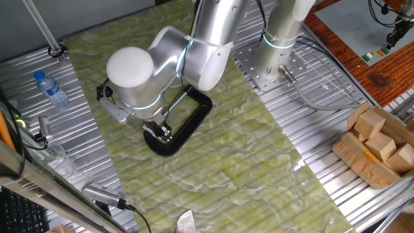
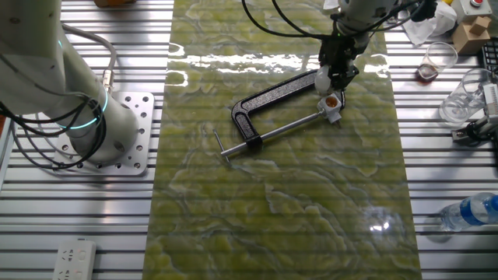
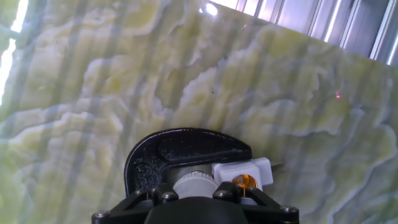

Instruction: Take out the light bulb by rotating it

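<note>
End effector at the clamp jaw, over the bulb.
The end effector (image 2: 336, 76) sat on the small frosted-white light bulb (image 3: 194, 183), at the jaw end of the black C-clamp (image 2: 268, 101) on the green marbled desk (image 2: 296, 202); its white socket (image 3: 242, 172) lay just beside. Whether the fingers gripped the bulb could not be told.

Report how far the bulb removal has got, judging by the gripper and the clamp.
Done: the two-finger gripper has reached the small frosted-white light bulb, which sits beside a white socket block held at the jaw of the black C-clamp. In hand: the fingers sit around the bulb, though whether they grip it is hidden. Left: the bulb is already out, so no unscrewing remains.
</note>
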`<act>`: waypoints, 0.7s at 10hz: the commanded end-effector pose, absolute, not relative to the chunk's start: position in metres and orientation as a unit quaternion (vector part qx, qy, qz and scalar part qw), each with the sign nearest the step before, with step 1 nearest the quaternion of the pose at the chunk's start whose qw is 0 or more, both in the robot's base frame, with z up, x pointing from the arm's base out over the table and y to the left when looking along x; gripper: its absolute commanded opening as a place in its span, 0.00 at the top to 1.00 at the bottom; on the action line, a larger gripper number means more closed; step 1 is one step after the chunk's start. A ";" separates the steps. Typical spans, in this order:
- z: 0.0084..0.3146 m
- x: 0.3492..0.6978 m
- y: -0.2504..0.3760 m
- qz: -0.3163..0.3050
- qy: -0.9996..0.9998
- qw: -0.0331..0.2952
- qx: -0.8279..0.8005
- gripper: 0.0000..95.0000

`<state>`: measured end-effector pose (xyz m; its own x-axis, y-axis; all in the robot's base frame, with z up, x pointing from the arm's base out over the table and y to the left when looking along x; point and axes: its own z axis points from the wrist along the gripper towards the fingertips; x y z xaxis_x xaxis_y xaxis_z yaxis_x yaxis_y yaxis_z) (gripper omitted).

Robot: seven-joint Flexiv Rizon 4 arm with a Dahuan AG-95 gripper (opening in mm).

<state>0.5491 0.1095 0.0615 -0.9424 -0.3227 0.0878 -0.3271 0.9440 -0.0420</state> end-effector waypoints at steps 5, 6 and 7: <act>0.060 0.549 0.112 0.055 -0.985 0.041 0.159 1.00; 0.060 0.549 0.112 0.062 -0.985 0.042 0.158 1.00; 0.059 0.548 0.112 0.067 -0.985 0.042 0.155 1.00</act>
<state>0.5481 0.1122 0.0599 -0.9483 -0.3005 0.1023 -0.3116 0.9427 -0.1192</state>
